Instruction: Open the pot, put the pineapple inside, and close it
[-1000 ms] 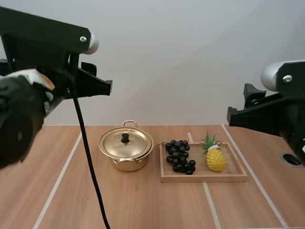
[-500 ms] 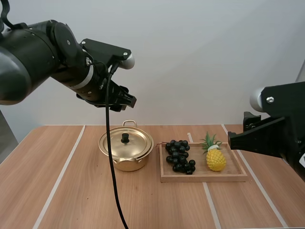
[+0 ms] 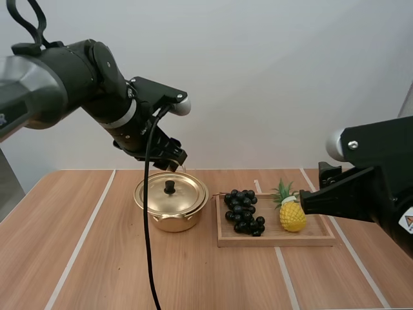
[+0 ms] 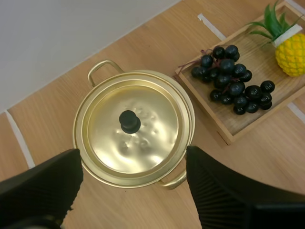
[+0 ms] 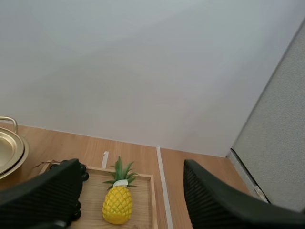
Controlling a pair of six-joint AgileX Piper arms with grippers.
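The gold pot (image 3: pixel 171 201) stands left of centre with its lid (image 4: pixel 131 133) on, a black knob (image 4: pixel 129 121) in the middle. My left gripper (image 4: pixel 133 151) hangs open above the lid, its fingers (image 4: pixel 45 183) wide apart; from above the left gripper (image 3: pixel 169 158) sits just over the pot's far rim. The yellow pineapple (image 3: pixel 292 213) lies at the right end of the wooden tray (image 3: pixel 277 240). My right gripper (image 5: pixel 132 164) is open, high and back from the pineapple (image 5: pixel 117 202).
A bunch of dark grapes (image 3: pixel 242 210) lies in the tray's left half, close to the pot; the grapes (image 4: pixel 233 78) also lie beside the pot under my left gripper. White tape lines run along the wooden table (image 3: pixel 97 271). A round hole (image 3: pixel 393 216) sits at the far right.
My left arm has swung in from the left and come down over the pot. My right arm has shifted left and lower, towards the tray. Pot, grapes and pineapple have not moved.
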